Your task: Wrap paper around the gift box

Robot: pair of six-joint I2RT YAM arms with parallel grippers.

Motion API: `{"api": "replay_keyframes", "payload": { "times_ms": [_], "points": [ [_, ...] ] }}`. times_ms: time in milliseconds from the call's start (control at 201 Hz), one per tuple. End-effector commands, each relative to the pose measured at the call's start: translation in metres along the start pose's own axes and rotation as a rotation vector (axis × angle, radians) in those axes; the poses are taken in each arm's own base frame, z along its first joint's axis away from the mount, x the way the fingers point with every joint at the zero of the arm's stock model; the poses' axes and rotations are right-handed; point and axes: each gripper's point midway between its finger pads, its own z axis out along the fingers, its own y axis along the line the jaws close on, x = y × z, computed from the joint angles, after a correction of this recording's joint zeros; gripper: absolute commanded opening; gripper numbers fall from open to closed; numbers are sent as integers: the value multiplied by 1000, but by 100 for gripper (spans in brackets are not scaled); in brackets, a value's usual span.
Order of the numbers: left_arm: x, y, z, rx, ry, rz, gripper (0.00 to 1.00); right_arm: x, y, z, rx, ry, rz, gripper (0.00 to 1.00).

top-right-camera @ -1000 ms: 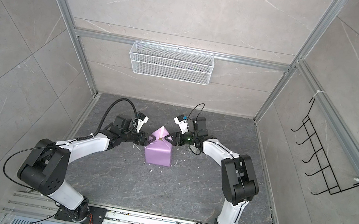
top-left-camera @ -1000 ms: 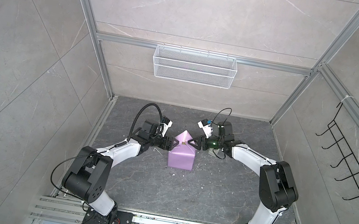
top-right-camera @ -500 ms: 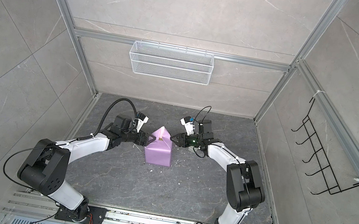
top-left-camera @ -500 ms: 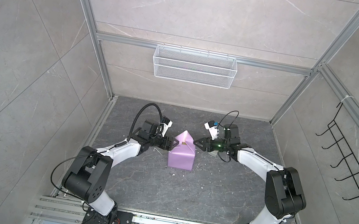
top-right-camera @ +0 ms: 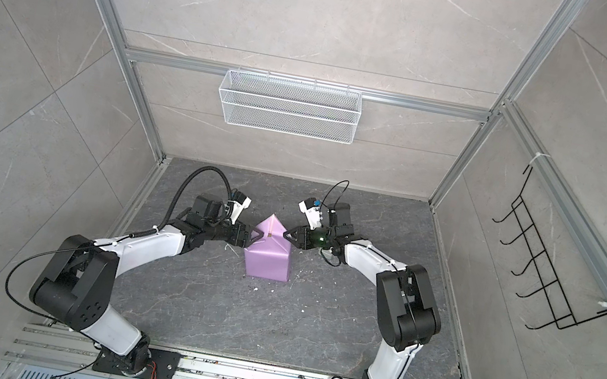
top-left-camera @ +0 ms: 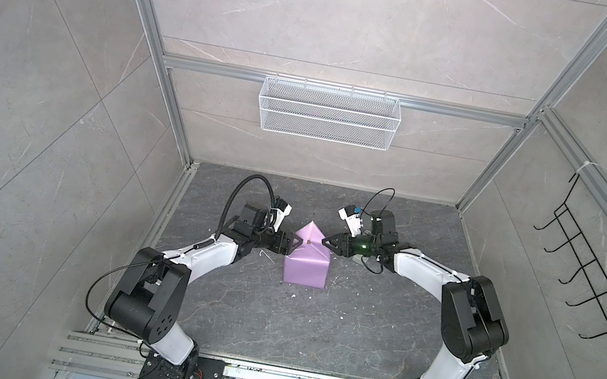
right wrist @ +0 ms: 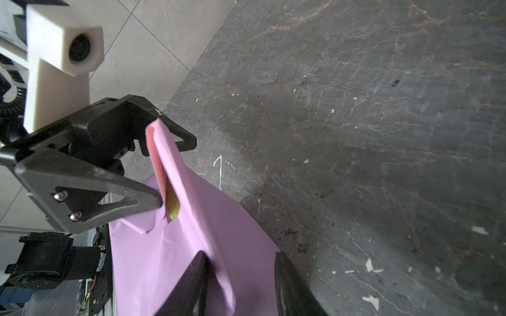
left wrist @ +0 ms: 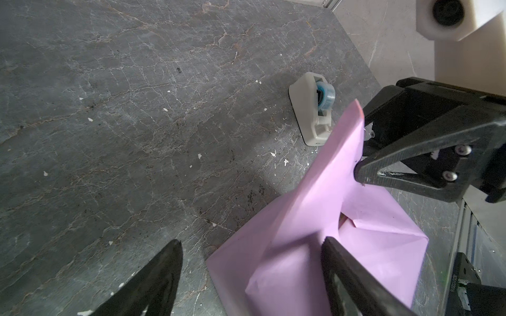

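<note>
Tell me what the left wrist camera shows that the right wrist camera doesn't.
Only the left wrist view: a white tape dispenser sitting on the table, and the right gripper at the raised flap of the paper. Only the right wrist view: an olive sliver of the gift box peeking from under the fold, the flap's pink inner face, and the left gripper straddling the flap. Both: the lilac paper and the dark table.

Even, diffuse light throughout; top views sharp, wrist views soft up close.
Faint shadows under the arms on the floor (top-left-camera: 270, 319); wide-angle stretch toward the edges; near fingers (left wrist: 153, 281) blurred; paper (right wrist: 169, 260) bright, without glare.
</note>
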Motion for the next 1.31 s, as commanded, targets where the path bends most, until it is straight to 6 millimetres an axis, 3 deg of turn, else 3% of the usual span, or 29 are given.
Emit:
{"api": "replay_keyframes", "payload": {
  "times_ms": [0, 503, 876, 1304],
  "points": [
    [-15, -4, -2, 20, -31, 21, 81, 2, -1, 11, -6, 15, -3, 41],
    [-14, -5, 0, 27, -25, 16, 81, -9, 16, 17, -98, -1, -70, 23],
    [-14, -5, 0, 31, -27, 16, 81, -13, 17, 17, -107, -1, -90, 9],
    [-32, -5, -18, -14, -83, 131, 83, -15, 14, 12, -99, 7, -108, 9]
  ]
}}
